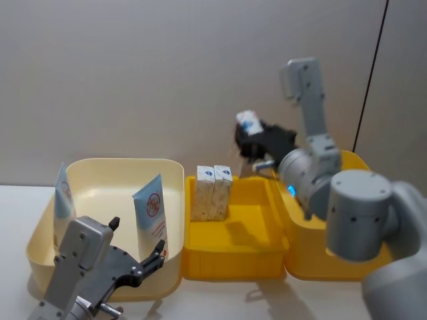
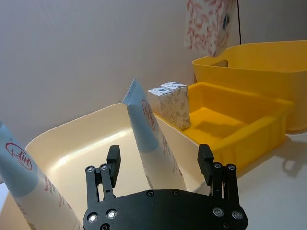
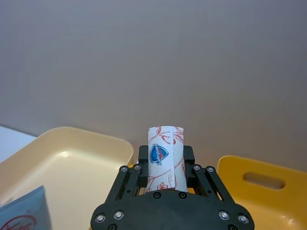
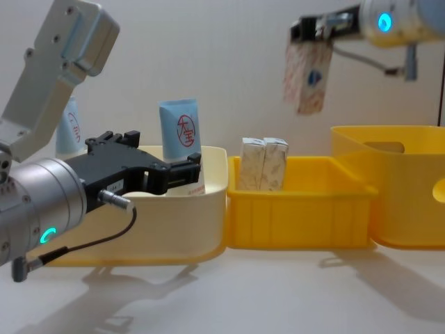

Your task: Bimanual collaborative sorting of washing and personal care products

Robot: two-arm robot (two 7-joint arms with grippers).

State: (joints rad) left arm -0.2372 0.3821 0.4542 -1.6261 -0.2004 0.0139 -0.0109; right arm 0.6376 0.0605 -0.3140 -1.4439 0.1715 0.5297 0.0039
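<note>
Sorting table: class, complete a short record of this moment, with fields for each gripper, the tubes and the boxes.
left gripper: open, at the near side of the cream bin
right gripper: shut on a patterned box, held high over the yellow tray
tubes: two, standing in the cream bin
boxes in tray: two, upright, side by side

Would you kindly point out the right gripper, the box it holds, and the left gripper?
Right gripper [image 3: 166, 154], right wrist view, between fingertips.
Box [image 4: 304, 75], chest view, patterned front face.
Left gripper [image 2: 159, 155], left wrist view, between fingertips.
</note>
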